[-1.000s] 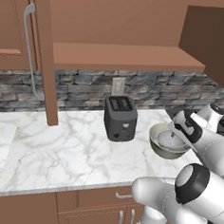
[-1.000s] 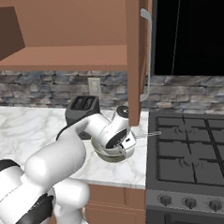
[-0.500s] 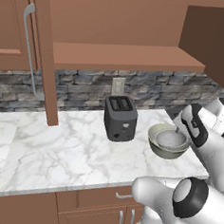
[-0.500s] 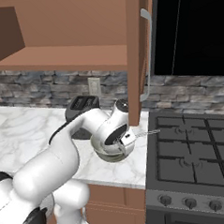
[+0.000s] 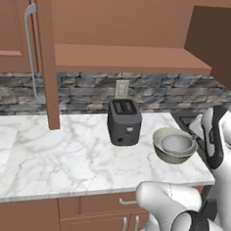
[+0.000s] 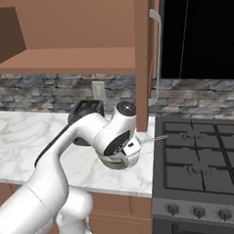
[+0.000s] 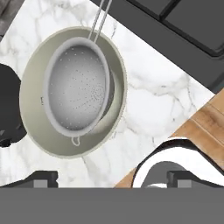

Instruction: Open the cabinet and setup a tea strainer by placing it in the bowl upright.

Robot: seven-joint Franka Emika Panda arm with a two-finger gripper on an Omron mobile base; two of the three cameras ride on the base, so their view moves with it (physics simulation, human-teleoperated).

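Hand view is showing one grey mesh strainer (image 7: 78,85) sitting upright inside one cream bowl (image 7: 111,111) on the marble surface (image 7: 153,96), its wire handle reaching past the rim toward the stove (image 7: 183,22). Tool (image 7: 111,177) fingers are standing spread wide, pinching nothing. Left base view is adding one black toaster (image 5: 123,122) beside the bowl and the cabinet (image 5: 119,34) standing open.

Tea strainer (image 7: 78,87): grey metallic mesh, fine dotted perforation, pale silver rim and wire handle. Bowl (image 7: 41,135): beige-cream inside, greyish outside. Toaster (image 5: 123,121): dark charcoal, near black. Table (image 5: 65,157): white marble with grey veining. Cabinet (image 5: 119,29): reddish-brown wood, silver bar handle. Backsplash (image 5: 153,91): rough stone, mixed greys and browns. Stove (image 6: 200,158): black, dark grates. Fingers (image 7: 41,178): dark grey.
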